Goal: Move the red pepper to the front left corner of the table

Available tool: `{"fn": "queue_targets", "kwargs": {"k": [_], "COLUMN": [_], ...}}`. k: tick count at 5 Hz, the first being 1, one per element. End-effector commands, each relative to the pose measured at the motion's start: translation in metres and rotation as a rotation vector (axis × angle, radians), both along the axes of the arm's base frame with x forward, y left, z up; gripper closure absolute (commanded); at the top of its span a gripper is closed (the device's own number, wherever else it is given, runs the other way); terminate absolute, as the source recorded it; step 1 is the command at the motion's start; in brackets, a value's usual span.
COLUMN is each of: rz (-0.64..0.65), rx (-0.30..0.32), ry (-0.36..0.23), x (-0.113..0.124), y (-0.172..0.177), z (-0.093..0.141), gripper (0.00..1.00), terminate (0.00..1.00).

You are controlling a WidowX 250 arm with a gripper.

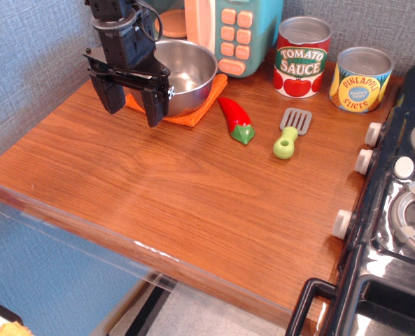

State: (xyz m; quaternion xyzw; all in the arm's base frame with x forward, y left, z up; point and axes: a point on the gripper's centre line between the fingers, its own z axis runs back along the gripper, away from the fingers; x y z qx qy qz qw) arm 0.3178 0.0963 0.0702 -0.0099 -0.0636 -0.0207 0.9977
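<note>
1. Hanging above the back left part of the table (158,203), the black gripper (134,105) has its two fingers spread apart with nothing between them.
2. Just behind it sits one steel bowl (186,73) on one orange cloth (193,115); one gripper finger overlaps the bowl's near rim in this view, and whether they touch cannot be told.
3. One red pepper (234,117) lies flat on the wood just right of the cloth's corner, well apart from the front left corner.
4. Its long axis runs diagonally: the red tapered tip points toward the back and the bowl, the green stem cap toward the front right.
5. One toy spatula (291,131) with a green handle lies near the pepper's right side, not touching it, handle toward the front.
6. Two cans stand at the back: one tomato sauce can (302,56) and one pineapple slices can (361,78).
7. One toy microwave (238,31) stands behind the bowl, and one black toy stove (396,210) borders the right edge.
8. Bare wood stretches between the pepper and the front left corner.
</note>
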Motion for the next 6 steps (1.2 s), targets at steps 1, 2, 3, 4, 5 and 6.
{"fn": "queue_targets", "kwargs": {"k": [1,2,3,4,5,6], "rz": [0.000,-0.050,-0.050,-0.036,0.084,0.220], "rx": [0.000,-0.008,0.030,0.007,-0.038,-0.069], "ry": [0.000,0.009,-0.028,-0.039,-0.053,-0.060], "x": [0.000,0.007,0.013,0.029,0.052,0.072], "y": [0.000,-0.022,-0.042,-0.060,-0.071,-0.076], "z": [0.000,-0.002,-0.006,-0.011,-0.014,-0.015], "gripper": [0.00,0.00,0.00,0.00,0.00,0.00], "terminate": [0.00,0.00,0.00,0.00,0.00,0.00]}}
